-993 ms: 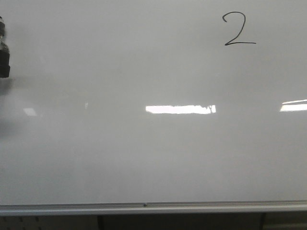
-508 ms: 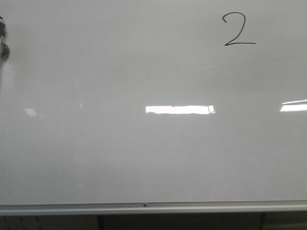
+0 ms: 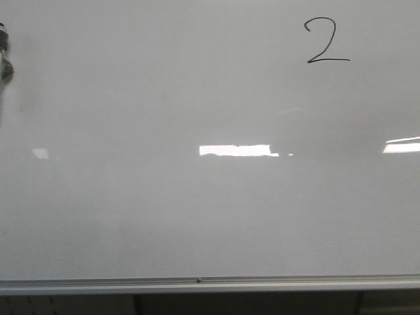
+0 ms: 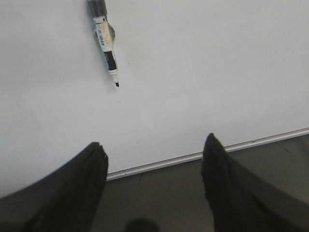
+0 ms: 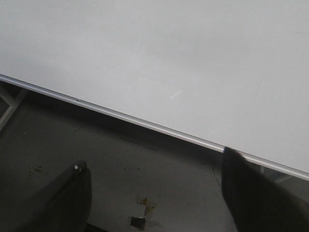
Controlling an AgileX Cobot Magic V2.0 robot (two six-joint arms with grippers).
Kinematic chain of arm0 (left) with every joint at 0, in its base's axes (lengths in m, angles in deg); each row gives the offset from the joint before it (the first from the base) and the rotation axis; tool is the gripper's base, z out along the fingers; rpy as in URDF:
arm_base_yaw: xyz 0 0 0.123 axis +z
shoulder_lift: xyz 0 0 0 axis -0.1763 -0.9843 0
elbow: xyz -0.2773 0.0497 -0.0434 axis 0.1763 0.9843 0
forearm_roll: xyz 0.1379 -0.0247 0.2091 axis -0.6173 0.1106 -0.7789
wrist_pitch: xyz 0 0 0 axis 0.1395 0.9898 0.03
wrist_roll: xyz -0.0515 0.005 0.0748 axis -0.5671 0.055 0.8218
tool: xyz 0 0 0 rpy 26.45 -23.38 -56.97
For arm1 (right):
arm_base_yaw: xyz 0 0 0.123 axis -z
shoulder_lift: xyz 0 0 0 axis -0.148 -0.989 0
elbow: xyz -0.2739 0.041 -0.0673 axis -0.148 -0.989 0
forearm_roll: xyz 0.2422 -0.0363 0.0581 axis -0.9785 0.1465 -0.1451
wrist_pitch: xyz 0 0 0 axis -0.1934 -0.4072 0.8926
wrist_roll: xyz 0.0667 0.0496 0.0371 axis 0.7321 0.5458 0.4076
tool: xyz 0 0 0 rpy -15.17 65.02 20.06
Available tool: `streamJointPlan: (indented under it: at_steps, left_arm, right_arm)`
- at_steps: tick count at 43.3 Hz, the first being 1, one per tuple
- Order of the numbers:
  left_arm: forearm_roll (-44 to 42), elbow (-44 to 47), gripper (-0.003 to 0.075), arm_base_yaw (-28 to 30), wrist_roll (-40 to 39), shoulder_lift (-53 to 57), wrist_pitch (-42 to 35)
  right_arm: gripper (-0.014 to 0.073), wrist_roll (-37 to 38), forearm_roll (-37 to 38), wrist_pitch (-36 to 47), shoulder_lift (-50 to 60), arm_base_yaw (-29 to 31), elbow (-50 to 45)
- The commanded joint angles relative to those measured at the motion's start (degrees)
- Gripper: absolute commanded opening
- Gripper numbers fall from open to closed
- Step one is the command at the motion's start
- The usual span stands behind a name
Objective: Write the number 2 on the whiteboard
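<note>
The whiteboard (image 3: pixel 197 216) fills nearly the whole front view. On it, at the upper right, is a thin black number 2 (image 3: pixel 327 41). In the left wrist view an uncapped black-and-white marker (image 4: pixel 105 42) lies on the whiteboard (image 4: pixel 207 72), its tip toward the gripper. My left gripper (image 4: pixel 153 140) is open and empty, held back from the marker over the board's framed edge. My right gripper (image 5: pixel 153 157) is also open and empty, off the whiteboard (image 5: pixel 169 48) over the dark floor. Neither gripper shows in the front view.
A silver frame rail (image 3: pixel 197 283) runs along the board's near edge. A small dark shape (image 3: pixel 4 56) sits at the far left edge of the front view. Bright light reflections (image 3: pixel 236 150) lie across the board. Scraps of debris (image 5: pixel 142 215) lie on the floor.
The dark shape at the left edge of the front view has shrunk; its black lower part has gone out of frame. The middle reflection is shorter at its right end. The 2 is unchanged.
</note>
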Motion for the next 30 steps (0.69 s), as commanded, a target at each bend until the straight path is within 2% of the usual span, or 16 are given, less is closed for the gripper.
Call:
streamJointPlan:
  at_steps: [1,8,11,16,23,25,30]
  left_arm:
    - [0.1,-1.9,0.0421,-0.6,0.1,1.0,-3.2]
    - [0.1,-1.9,0.0396,-0.6,0.1,1.0,-3.2]
    - [0.1,-1.9,0.0332,-0.6,0.1,1.0,-3.2]
    - [0.1,-1.9,0.0190,-0.6,0.1,1.0,-3.2]
    - [0.1,-1.9,0.0015,-0.6,0.1,1.0,-3.2]
    - [0.1,-1.9,-0.0021,-0.6,0.1,1.0,-3.2]
    - [0.1,-1.9,-0.0020,-0.6,0.1,1.0,-3.2]
  right_arm:
    - [0.0580,0.0,0.7,3.5,0.2,0.4,0.9]
    - [0.0550,0.0,0.7,4.0,0.2,0.4,0.9]
    - [0.0475,0.4,0.7,4.1,0.2,0.4,0.9]
    - [0.0286,0.5,0.7,4.1,0.2,0.4,0.9]
    - [0.0080,0.5,0.7,4.1,0.2,0.4,0.9]
    - [0.0027,0.5,0.7,4.1,0.2,0.4,0.9]
    - [-0.0076,0.5,0.7,4.1,0.2,0.4,0.9]
